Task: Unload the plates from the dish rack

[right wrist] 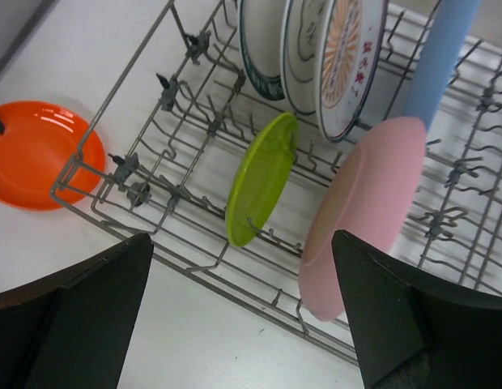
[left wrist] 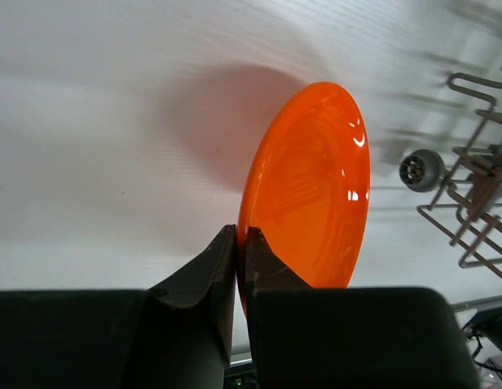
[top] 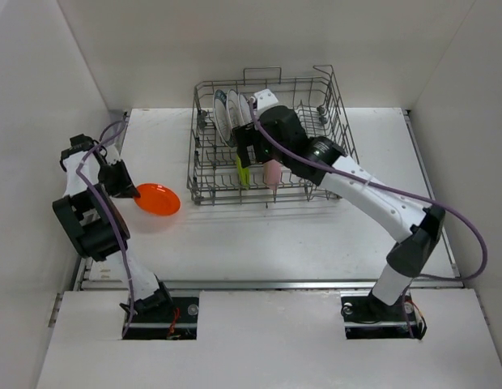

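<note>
While left claw (left wrist: 237, 237) clenches round orange plate (left wrist: 309, 186), released right claw (right wrist: 241, 243) hovers above tilted lime-green plate (right wrist: 263, 182) in grey wire rack (top: 304, 80).

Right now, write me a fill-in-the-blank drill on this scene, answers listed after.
1. The left gripper is shut on the orange plate, already ____ of the dish rack.
2. The right gripper hangs over the rack with jaws ____.
3. Beside the lime-green plate, pink plate and light blue plate stand ____ white patterned plates.
Answers: out; open; three.
</note>
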`<state>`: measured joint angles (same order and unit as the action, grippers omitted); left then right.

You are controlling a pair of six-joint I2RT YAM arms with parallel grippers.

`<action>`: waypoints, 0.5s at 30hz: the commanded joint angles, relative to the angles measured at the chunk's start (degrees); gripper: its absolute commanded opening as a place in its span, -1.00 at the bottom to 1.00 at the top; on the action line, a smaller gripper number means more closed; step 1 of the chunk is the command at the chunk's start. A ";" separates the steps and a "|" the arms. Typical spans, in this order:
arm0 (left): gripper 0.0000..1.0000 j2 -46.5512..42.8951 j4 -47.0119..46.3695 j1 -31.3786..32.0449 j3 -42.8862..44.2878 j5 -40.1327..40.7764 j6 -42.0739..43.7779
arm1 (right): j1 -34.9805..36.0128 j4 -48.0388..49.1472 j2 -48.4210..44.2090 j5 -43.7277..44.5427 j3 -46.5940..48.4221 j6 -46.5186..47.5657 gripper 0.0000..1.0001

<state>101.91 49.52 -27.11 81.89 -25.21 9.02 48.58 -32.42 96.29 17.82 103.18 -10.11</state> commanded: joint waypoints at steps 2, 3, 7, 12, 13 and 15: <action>-1.00 4.78 3.39 -0.40 4.33 0.86 1.18 | 0.73 -4.40 5.73 -4.82 6.24 0.00 0.87; -1.00 6.44 4.26 -0.40 4.94 0.87 1.18 | 0.73 -4.40 6.62 -4.82 6.86 -1.48 0.81; -1.00 9.44 6.64 -0.40 6.88 2.18 1.18 | 0.73 -2.04 7.86 0.98 5.38 -5.09 0.54; -0.61 11.73 8.67 -0.40 8.20 1.22 -0.57 | 0.73 -1.41 12.41 -0.33 6.95 -5.71 0.36; -0.52 11.73 8.67 -0.40 8.20 1.22 -0.58 | 0.73 -0.89 13.13 -0.33 6.95 -6.41 0.31; -0.09 11.73 8.06 -0.40 6.72 1.22 -1.19 | 0.03 -0.36 14.27 -0.33 7.48 -7.21 0.14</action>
<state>113.97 55.02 -27.14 88.42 -23.83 8.78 48.82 -35.44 109.08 17.10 107.98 -15.38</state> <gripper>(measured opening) 0.407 0.589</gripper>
